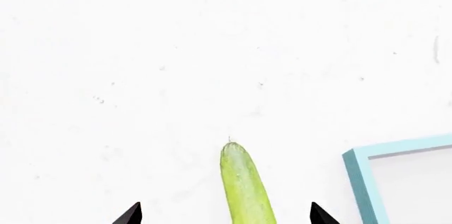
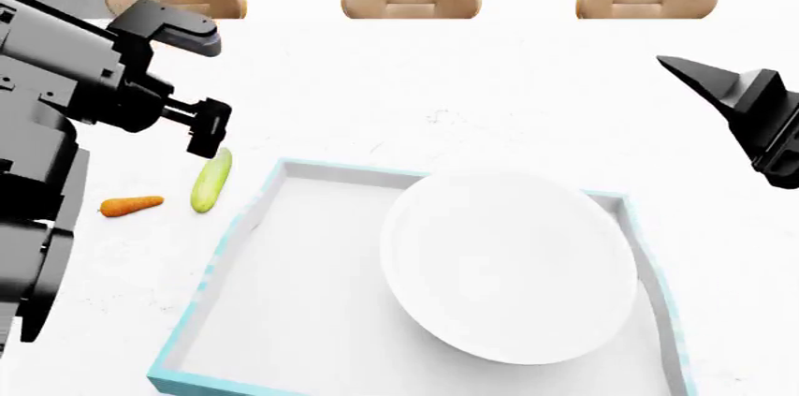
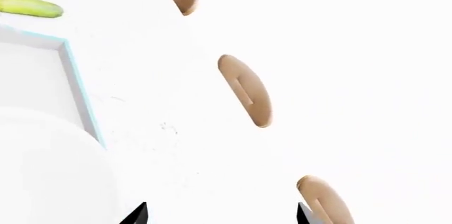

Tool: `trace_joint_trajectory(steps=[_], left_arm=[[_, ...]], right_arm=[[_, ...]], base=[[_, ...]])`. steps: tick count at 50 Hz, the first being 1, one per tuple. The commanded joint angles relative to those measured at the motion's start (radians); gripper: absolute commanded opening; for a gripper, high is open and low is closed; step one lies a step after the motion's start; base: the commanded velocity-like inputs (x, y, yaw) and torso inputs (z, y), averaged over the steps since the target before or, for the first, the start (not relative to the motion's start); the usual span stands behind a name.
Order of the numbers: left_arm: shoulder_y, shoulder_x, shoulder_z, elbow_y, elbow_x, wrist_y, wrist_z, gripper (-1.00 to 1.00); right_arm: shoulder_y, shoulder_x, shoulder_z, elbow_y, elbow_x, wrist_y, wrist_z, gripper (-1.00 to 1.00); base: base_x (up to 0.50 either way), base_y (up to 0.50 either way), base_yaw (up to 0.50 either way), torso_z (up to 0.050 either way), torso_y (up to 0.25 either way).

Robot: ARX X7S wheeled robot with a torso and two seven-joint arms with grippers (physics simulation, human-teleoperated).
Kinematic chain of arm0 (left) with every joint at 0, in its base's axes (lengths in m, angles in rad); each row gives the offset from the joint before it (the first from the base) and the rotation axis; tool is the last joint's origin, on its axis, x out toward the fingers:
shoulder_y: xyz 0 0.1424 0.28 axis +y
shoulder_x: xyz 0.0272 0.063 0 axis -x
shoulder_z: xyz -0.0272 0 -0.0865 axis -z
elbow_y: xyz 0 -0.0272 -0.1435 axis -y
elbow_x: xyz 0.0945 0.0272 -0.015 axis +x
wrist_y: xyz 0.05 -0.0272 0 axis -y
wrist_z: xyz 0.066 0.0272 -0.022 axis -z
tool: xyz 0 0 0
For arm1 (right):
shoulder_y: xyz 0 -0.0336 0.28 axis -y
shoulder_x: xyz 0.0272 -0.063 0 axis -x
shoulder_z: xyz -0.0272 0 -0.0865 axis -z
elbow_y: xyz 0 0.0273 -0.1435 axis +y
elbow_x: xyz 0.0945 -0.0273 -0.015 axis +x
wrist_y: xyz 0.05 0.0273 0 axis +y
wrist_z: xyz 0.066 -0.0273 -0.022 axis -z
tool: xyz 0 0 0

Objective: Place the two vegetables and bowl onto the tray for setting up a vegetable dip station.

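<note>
In the left wrist view, the left gripper (image 1: 226,214) is spread wide with the cucumber (image 1: 245,184) lying between its tips, ungrasped, beside the tray (image 1: 359,181).

The head view shows the bowl (image 2: 512,265) inside the tray and the carrot (image 2: 130,205) on the table (image 2: 437,87).

In the right wrist view, the right gripper (image 3: 220,214) gapes empty.
</note>
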Motion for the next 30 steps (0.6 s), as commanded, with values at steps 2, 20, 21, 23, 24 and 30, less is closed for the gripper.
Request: trace_joint_trajectory(steps=[2, 20, 21, 23, 24, 30], left_arm=[[0.023, 0.014, -0.045, -0.009, 0.013, -0.006, -0.016, 1.00], [0.068, 0.013, -0.084, -0.009, 0.023, 0.010, -0.040, 1.00], [0.068, 0.011, -0.090, -0.009, 0.022, 0.006, -0.045, 1.00], [0.075, 0.009, -0.089, -0.009, 0.024, 0.011, -0.047, 1.00], [0.078, 0.008, -0.094, -0.009, 0.022, 0.010, -0.052, 1.00], [0.093, 0.009, -0.100, -0.009, 0.023, 0.015, -0.053, 1.00]], right_arm=[[-0.013, 0.013, -0.005, -0.008, -0.007, -0.006, 0.005, 1.00], [0.036, 0.003, -0.016, -0.009, -0.023, 0.035, -0.018, 1.00], [0.044, 0.001, -0.019, -0.008, -0.025, 0.039, -0.023, 1.00], [0.031, 0.008, -0.012, -0.016, -0.018, 0.036, -0.011, 1.00], [0.026, 0.012, -0.011, -0.018, -0.017, 0.033, -0.008, 1.00], [0.017, 0.019, -0.001, -0.020, -0.009, 0.029, 0.000, 1.00]], base=[[0.00, 0.00, 0.00, 0.000, 0.000], [0.00, 0.00, 0.00, 0.000, 0.000], [0.00, 0.00, 0.00, 0.000, 0.000], [0.00, 0.00, 0.00, 0.000, 0.000], [0.00, 0.00, 0.00, 0.000, 0.000], [0.00, 0.00, 0.00, 0.000, 0.000]])
